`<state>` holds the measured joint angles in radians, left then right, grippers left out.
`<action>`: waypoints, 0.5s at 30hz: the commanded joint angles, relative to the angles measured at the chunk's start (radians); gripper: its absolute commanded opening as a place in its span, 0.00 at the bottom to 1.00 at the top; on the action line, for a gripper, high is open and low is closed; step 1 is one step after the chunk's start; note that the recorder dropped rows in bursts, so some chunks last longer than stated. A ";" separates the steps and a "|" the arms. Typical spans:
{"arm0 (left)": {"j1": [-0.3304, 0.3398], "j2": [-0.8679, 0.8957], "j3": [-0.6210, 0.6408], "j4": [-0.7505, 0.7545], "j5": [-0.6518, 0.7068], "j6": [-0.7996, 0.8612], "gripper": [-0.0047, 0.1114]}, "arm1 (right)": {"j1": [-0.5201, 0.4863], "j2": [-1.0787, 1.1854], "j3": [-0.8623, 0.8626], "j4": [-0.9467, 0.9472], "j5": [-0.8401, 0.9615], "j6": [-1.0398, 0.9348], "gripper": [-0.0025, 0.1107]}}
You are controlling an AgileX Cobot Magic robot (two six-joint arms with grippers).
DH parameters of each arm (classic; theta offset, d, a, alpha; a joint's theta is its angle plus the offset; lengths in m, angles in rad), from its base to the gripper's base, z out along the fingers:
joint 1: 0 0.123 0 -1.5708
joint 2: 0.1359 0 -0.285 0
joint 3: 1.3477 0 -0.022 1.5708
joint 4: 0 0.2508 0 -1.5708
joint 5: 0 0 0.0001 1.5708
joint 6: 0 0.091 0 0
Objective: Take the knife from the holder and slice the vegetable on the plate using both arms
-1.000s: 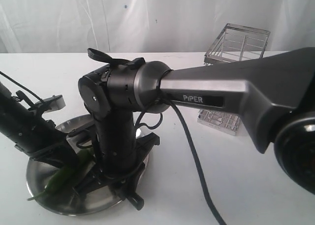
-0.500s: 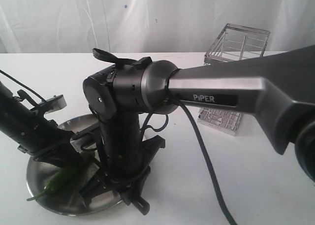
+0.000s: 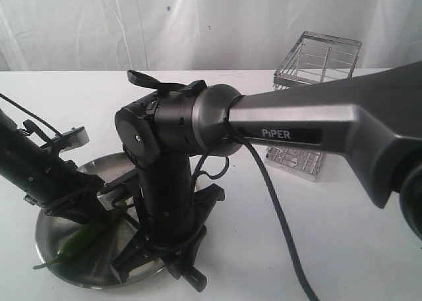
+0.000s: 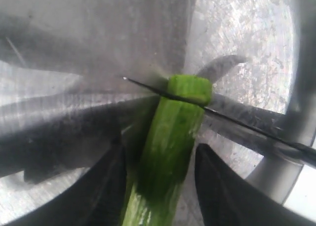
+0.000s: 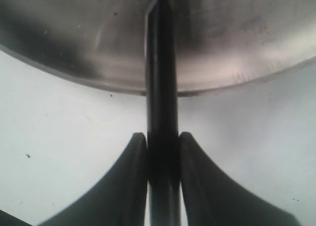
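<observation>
The green vegetable lies on the steel plate, its blunt cut end toward the knife. My left gripper is open, with one finger on each side of the vegetable and a gap showing on one side. The knife has its dark blade lying across the vegetable just behind the cut end. My right gripper is shut on the knife's black handle, beyond the plate's rim. In the exterior view the vegetable lies on the plate at the lower left, partly hidden by both arms.
The wire holder stands on the white table at the back right, with nothing in it. The grey PIPER link spans the middle, and a black cable hangs from it to the table.
The right arm has shifted a little to the right and lower over the plate, carrying the knife. The left arm has hardly moved.
</observation>
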<state>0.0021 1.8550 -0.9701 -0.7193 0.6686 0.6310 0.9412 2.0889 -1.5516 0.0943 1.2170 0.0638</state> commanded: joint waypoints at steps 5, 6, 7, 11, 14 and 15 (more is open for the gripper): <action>-0.005 0.025 0.010 0.003 -0.018 -0.003 0.47 | -0.005 0.017 -0.019 -0.015 0.004 -0.017 0.03; -0.005 0.025 0.010 0.003 -0.018 -0.003 0.47 | -0.005 0.017 -0.019 -0.034 0.004 -0.017 0.03; -0.005 0.025 0.010 0.003 -0.018 -0.003 0.47 | -0.005 0.017 -0.019 -0.057 0.004 -0.015 0.03; -0.005 0.025 0.010 0.003 -0.010 -0.003 0.47 | -0.005 0.017 -0.019 -0.143 0.004 -0.004 0.03; -0.005 0.025 0.010 0.003 -0.010 -0.003 0.47 | -0.005 0.017 -0.019 -0.177 0.004 0.014 0.03; -0.005 0.025 0.010 0.003 -0.009 -0.003 0.47 | -0.007 0.017 -0.019 -0.187 0.004 0.018 0.03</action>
<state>0.0021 1.8574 -0.9701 -0.7345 0.6705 0.6310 0.9412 2.1057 -1.5630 -0.0465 1.2170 0.0641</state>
